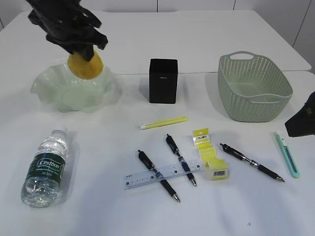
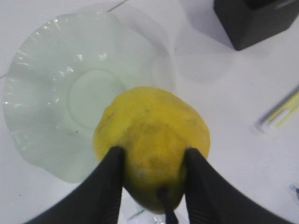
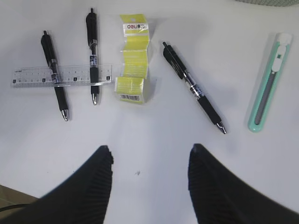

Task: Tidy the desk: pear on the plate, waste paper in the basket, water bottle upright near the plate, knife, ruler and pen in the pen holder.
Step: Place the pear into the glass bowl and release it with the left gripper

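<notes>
Left end effector (image 2: 152, 179) clamped on the yellow pear (image 2: 152, 144), held high above the right side of the pale green wavy-edged glass plate (image 1: 54, 91). Right end effector (image 3: 149, 161) spread apart and empty, above bare white table (image 1: 246, 206) right of the plate, near three black pens (image 3: 194, 88), clear plastic ruler (image 3: 74, 75) and mint-green utility knife (image 3: 270, 88).

You see the yellow pear (image 1: 85, 65) held above the pale green wavy plate (image 1: 54, 91) at ten o'clock. The water bottle (image 1: 45, 168) lies on its side at eight o'clock — the mint knife (image 1: 287, 155) rests flat at four o'clock.
</notes>
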You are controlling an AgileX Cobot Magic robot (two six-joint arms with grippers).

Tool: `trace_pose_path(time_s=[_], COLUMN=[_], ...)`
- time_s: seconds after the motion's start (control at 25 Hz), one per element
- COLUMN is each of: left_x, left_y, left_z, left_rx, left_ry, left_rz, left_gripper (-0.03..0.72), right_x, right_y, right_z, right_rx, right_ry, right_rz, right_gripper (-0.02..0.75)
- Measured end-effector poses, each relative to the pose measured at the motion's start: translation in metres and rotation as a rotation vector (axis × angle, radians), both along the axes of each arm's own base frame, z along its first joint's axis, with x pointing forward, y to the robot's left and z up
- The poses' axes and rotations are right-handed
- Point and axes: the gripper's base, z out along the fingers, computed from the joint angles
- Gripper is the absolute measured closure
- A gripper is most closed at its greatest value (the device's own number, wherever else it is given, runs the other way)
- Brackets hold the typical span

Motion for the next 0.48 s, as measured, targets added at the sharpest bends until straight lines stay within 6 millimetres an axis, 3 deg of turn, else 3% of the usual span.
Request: trace_pose_path(time_s=[0.24, 0.48], left_x=[0.025, 0.047], left_y=[0.052, 0.077], left_z=[0.004, -0.016], left_rx=[-0.145, -0.190], left_ry=[-0.048, -0.053], left_rz=[0.146, 0.220], left_gripper=[0.428, 0.428], right_x=[0.000, 0.000], right_y=[0.000, 0.000], right_z=[0.000, 0.000], right_rx=[-0.004, -0.008], right_ry=[0.000, 0.003], right_rz=[0.001, 0.003], right_gripper=[0.346, 0.346])
